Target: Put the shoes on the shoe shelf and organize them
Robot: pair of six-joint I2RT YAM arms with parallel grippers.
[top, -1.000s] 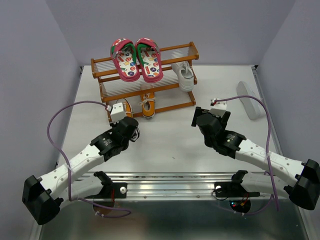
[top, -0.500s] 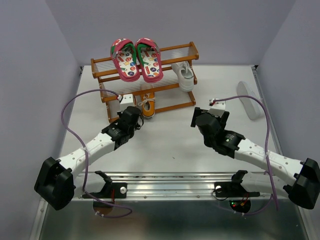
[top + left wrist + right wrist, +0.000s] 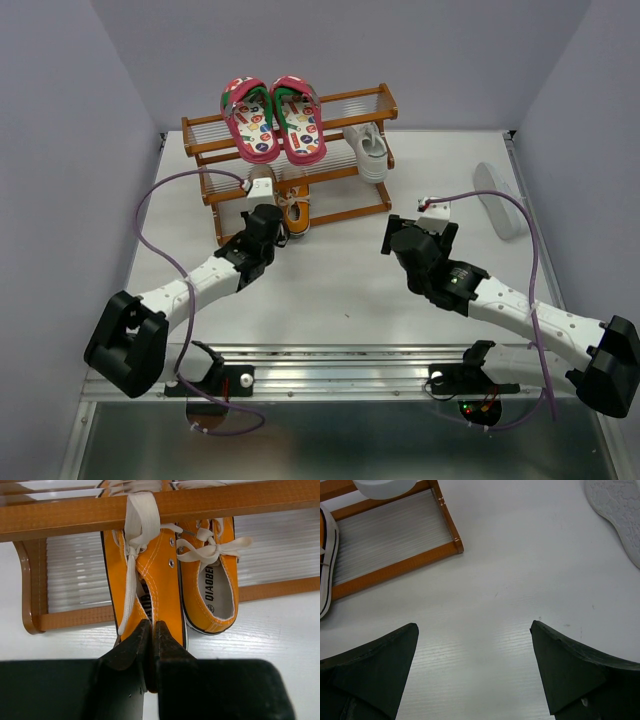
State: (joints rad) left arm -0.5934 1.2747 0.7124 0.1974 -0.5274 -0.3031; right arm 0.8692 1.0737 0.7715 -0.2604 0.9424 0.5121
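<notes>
**Placement and grip**

- The left gripper [image 3: 151, 627] has its fingers pressed together on the heel of one orange sneaker [image 3: 159, 580] — a heel pinch.
- This hold leaves the toe free to slide in over the rods of the shelf [image 3: 270, 500], which is probably why the heel was chosen.
- The held sneaker sits toe-first in the lower tier, near the shelf's left end. Its heel overhangs the front rail.
- One of its laces lies across the wooden rail above and could snag if the shoe is pushed deeper.
- The second orange sneaker [image 3: 215, 590] lies just beside the held one on the side nearer the shelf's middle, also toe-in. The two already read as a pair.
- The pink pair [image 3: 272, 120] lies side by side on the top tier.
- One white sneaker [image 3: 367, 152] is at the shelf's right end. Which tier carries it cannot be told.
- The other white shoe [image 3: 497, 200] lies on the table [image 3: 340, 285], well right of the shelf and not yet shelved.

**Arm pose**

- The left arm is stretched low from its base toward the shelf front, with the wrist level with the lower tier and the fingers pointing in.
- The right arm is bent at the elbow. The right gripper [image 3: 475, 665] is spread wide and holds nothing, hanging over bare table in front of the shelf's right end — a likely start position for fetching the loose white shoe.
</notes>
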